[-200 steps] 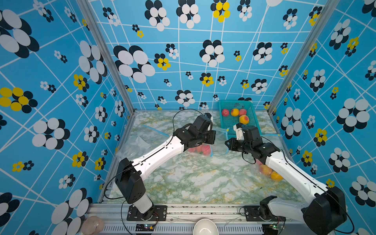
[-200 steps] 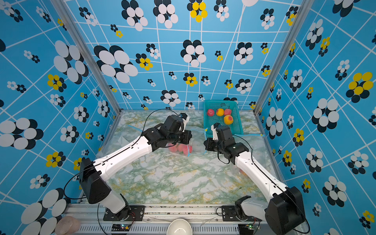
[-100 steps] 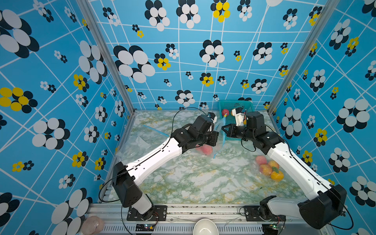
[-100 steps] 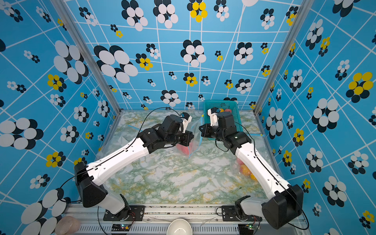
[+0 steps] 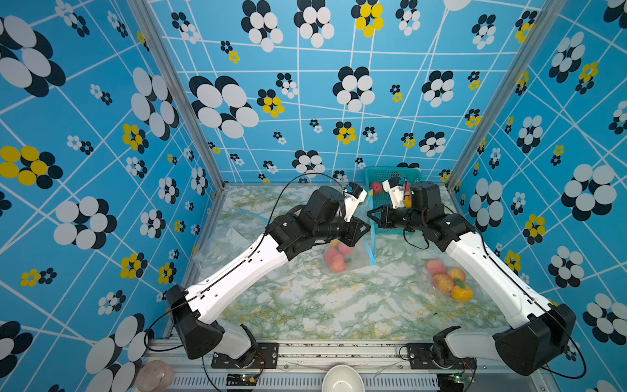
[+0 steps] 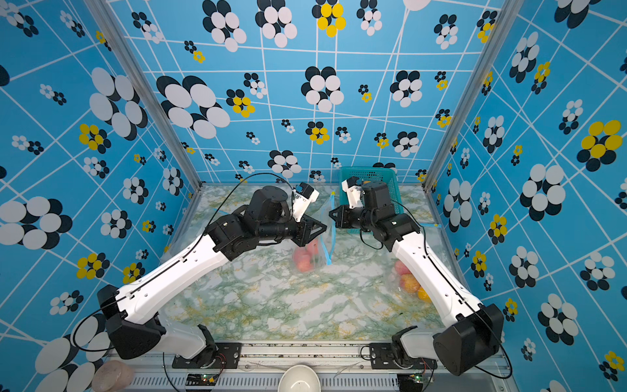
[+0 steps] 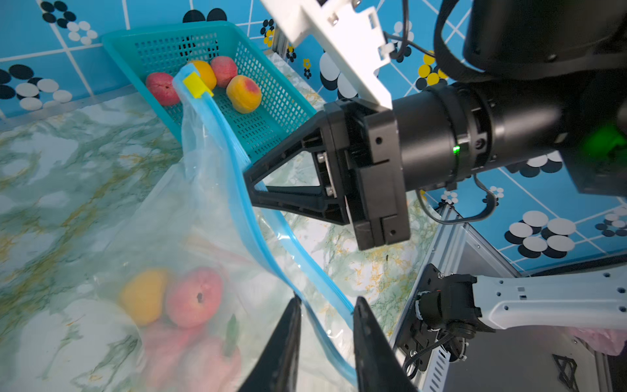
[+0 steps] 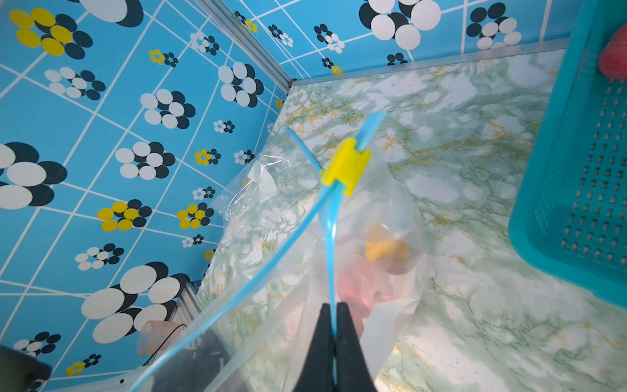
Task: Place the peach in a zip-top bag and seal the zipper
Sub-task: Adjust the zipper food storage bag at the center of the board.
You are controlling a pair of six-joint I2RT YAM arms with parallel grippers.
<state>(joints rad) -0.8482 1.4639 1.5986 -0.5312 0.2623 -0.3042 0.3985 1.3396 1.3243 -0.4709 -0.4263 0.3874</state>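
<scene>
right gripper [image 8: 334, 307] is clamped on the zipper strip [image 8: 330, 244] of the bag [image 8: 390, 210], apparently to hold it taut for the slider [image 8: 346, 166], while left gripper [image 7: 325, 303] stands parted around that strip; peach [image 7: 195, 297] sits inside.

The table [image 5: 305, 305] has a green-and-white marbled top. A teal basket [image 6: 373, 173] holding a few peaches [image 7: 242, 93] stands in its far right corner. Near the right edge lies a clear bag of fruit [image 5: 448, 281]. Along the left edge lie empty clear bags [image 5: 230, 237], crumpled. Around the middle, just in front of the basket, a zip bag [image 5: 342, 258] with more fruit rests its filled end on the top, its blue zipper edge raised.
</scene>
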